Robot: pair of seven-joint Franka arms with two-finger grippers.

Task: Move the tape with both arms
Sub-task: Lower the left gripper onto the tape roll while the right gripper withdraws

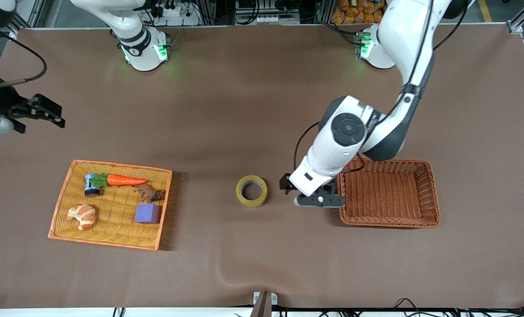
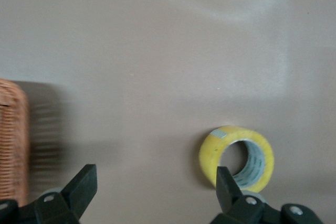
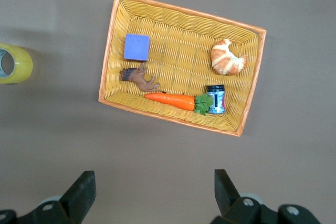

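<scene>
A: Item one, the tape [image 1: 252, 190]?
B: Yellowish ring, grey core. It lies on the table [image 1: 262, 110], apart from both baskets, between them. The left wrist view shows it resting on the cloth with the core facing up [image 2: 237, 157]. Nothing touches it.

A: Left gripper [image 1: 319, 199]?
B: Well above the table, between the tape and the brown basket [image 1: 389, 192], just beside that basket's rim. Fingers [image 2: 79, 190] spread wide, holding nothing. In its own view the tape sits close by one fingertip, the basket edge [image 2: 13, 140] by the other.

A: Right gripper [image 1: 46, 111]?
B: High over the table at the right arm's end, above bare cloth farther from the front camera than the yellow tray [image 1: 61, 200]. Fingers [image 3: 80, 192] parted, holding nothing. This arm is moving.

A: Tray contents?
B: Five pieces: carrot [image 1: 123, 179], small can [image 1: 92, 185], croissant [image 1: 82, 215], purple cube [image 1: 147, 213], and a brown figure [image 1: 149, 193] whose kind cannot be told. The carrot's leaves touch the can. The cube lies just beside the brown figure, nearer the front camera. The croissant is nearer the front camera than the can.

A: Brown basket contents?
B: Only bare wicker shows inside; part of its rim is covered by the left arm [image 1: 376, 88].
</scene>
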